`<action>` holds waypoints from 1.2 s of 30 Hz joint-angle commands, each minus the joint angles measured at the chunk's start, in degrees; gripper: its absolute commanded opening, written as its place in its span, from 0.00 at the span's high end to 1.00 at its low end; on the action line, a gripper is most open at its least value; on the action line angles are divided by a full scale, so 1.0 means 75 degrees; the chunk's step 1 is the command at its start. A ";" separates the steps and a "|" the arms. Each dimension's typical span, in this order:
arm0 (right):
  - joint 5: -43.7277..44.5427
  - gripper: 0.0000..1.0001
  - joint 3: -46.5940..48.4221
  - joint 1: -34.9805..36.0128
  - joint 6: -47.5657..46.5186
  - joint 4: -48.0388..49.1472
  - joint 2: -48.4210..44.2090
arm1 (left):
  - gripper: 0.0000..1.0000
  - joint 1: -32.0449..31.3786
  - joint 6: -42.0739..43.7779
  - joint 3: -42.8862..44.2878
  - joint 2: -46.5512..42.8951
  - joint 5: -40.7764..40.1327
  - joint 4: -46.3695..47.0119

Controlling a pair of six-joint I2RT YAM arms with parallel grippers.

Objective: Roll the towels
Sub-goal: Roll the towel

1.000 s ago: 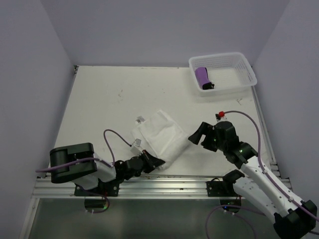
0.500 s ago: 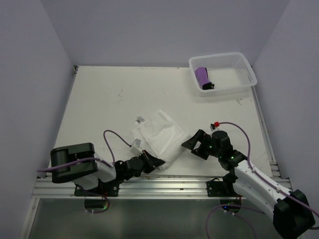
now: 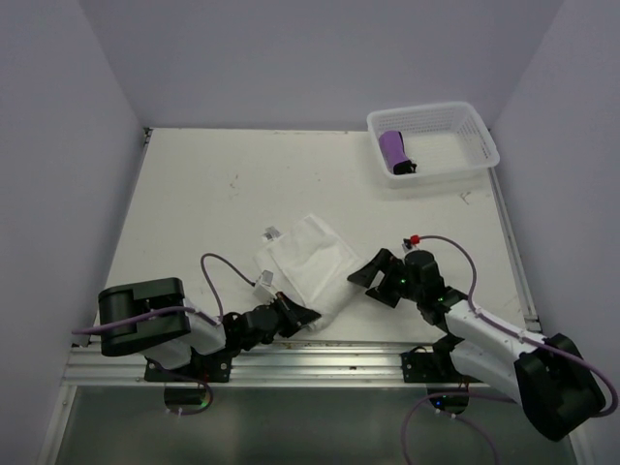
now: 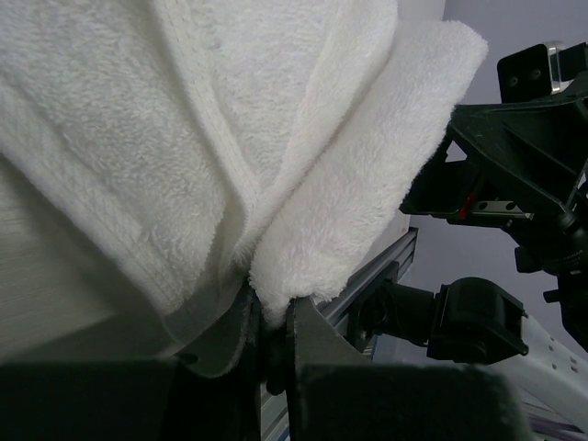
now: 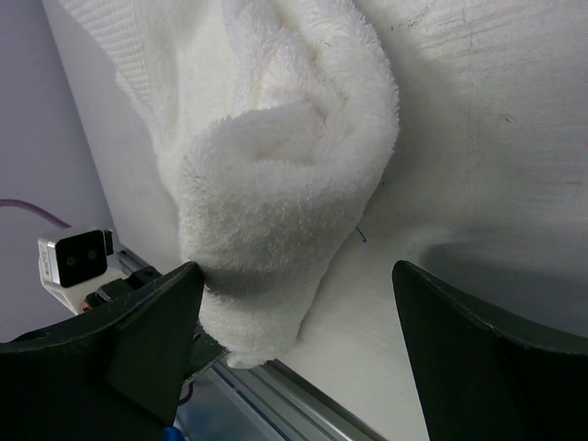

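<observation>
A large white towel (image 3: 312, 263) lies loosely folded on the white table (image 3: 213, 184), near the front edge and between the two arms. The left gripper (image 3: 295, 316) is clamped tight on the towel's near corner, pinching a fold of terry between its jaws. The right gripper (image 3: 373, 278) sits low at the towel's bunched right edge, jaws spread wide and holding nothing. A small purple towel (image 3: 391, 147) lies rolled inside the white basket (image 3: 482, 145) at the far right corner.

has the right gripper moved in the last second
Yes. The right gripper has come down toward the near rail and a little left, closing on the white towel and drawing farther from the basket.
</observation>
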 commanded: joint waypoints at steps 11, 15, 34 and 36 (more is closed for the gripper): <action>0.0281 0.14 0.0637 0.0121 -0.0093 0.0650 0.1536 | 1.00 0.0071 0.0164 -0.0651 0.0478 0.0184 -0.1889; 0.0480 0.15 0.0895 0.0132 -0.0093 0.0652 0.1935 | 1.00 0.0083 0.0152 -0.0674 0.0525 0.0196 -0.1807; 0.1394 0.48 0.2065 0.0132 -0.0151 0.0593 0.3611 | 1.00 0.0141 0.0128 -0.0756 0.0549 0.0278 -0.1655; 0.1511 0.51 0.2254 0.0132 -0.0268 0.0278 0.3681 | 1.00 0.0153 0.0163 -0.0744 0.0537 0.0266 -0.1666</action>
